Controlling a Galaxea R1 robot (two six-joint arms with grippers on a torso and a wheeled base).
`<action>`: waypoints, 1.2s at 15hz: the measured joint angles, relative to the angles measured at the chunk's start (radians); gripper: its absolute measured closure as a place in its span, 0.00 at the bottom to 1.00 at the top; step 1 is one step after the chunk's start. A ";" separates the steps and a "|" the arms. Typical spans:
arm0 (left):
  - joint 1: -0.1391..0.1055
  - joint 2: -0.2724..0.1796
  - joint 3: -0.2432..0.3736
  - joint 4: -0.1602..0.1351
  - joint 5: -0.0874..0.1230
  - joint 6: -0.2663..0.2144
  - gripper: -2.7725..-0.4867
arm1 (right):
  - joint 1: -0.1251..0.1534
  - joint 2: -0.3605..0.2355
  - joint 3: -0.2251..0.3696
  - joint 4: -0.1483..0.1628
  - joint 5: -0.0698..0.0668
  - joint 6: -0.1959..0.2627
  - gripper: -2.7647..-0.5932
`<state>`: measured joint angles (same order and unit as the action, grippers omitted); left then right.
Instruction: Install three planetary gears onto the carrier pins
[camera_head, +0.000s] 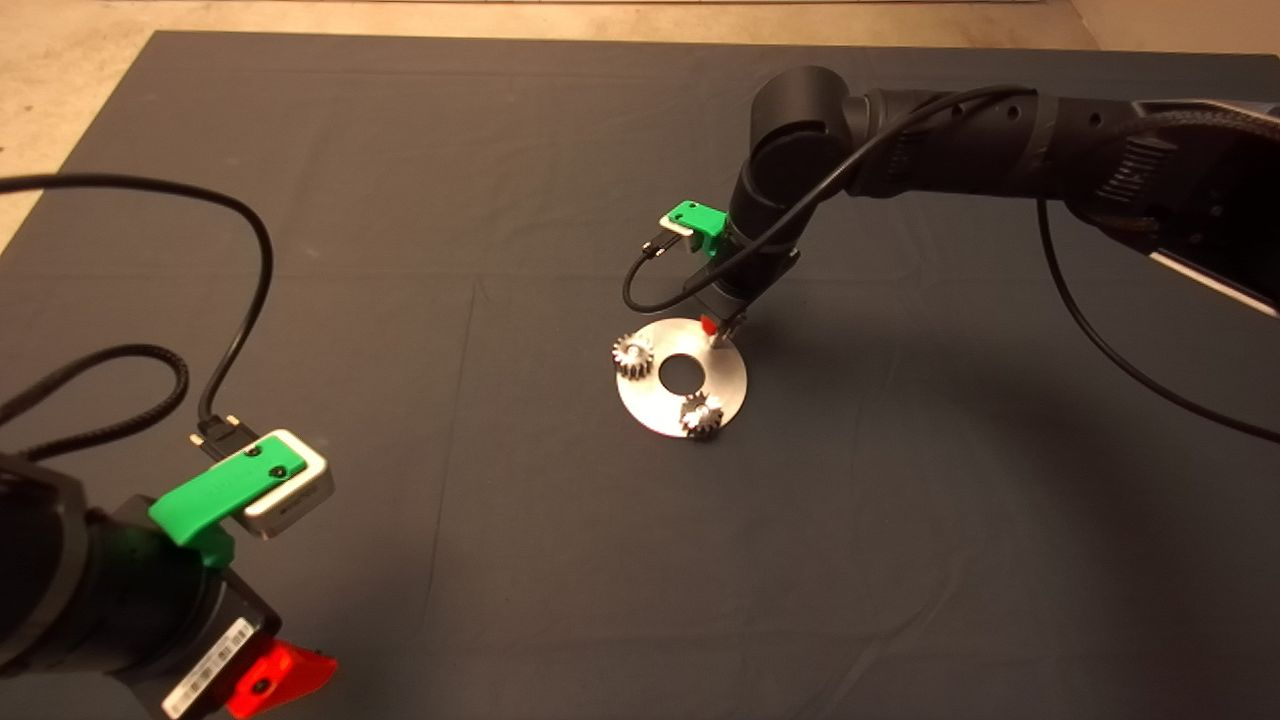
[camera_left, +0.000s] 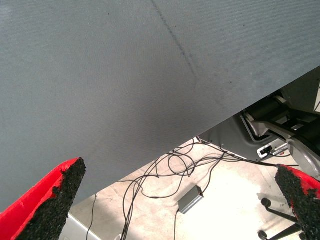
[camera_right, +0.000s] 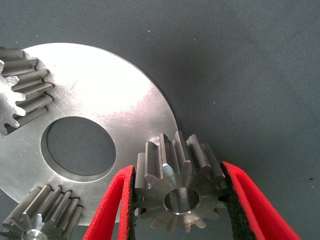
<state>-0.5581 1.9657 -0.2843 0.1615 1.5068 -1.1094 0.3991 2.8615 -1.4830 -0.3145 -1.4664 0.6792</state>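
From overhead, the right gripper (camera_head: 718, 328) is reaching in from the right edge and hanging over the far rim of the shiny disc (camera_head: 725, 385), which is lying near the middle of the dark mat (camera_head: 500, 200). Two gears are already sitting on the disc: one gear (camera_head: 633, 355) at its left rim, another gear (camera_head: 702, 414) at its near rim. The left gripper (camera_head: 285, 680) is waiting at the lower left edge.

Over to the left wrist view: the left gripper's fingers (camera_left: 47, 207) are standing wide apart with nothing between them, and past the mat edge we're seeing floor with cables (camera_left: 172, 172) and a chair base (camera_left: 287, 145).

Now the right wrist view: the red fingers (camera_right: 112, 210) are pinching the third gear (camera_right: 177, 192) by its teeth, holding it over the disc's rim, just beside the centre hole (camera_right: 77, 146). No pin is showing in its bore.
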 joint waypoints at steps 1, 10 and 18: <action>0.000 0.000 0.000 0.000 0.000 0.000 0.00 | -0.001 0.000 0.008 0.001 0.000 0.001 0.84; 0.000 -0.013 0.000 -0.001 0.000 0.000 0.00 | 0.000 -0.018 0.079 0.031 0.000 0.037 0.84; 0.000 -0.013 0.000 -0.001 -0.003 0.000 0.00 | 0.000 -0.033 0.071 0.031 -0.002 0.035 0.84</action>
<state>-0.5581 1.9528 -0.2843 0.1602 1.5038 -1.1091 0.3987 2.8287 -1.4118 -0.2838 -1.4681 0.7143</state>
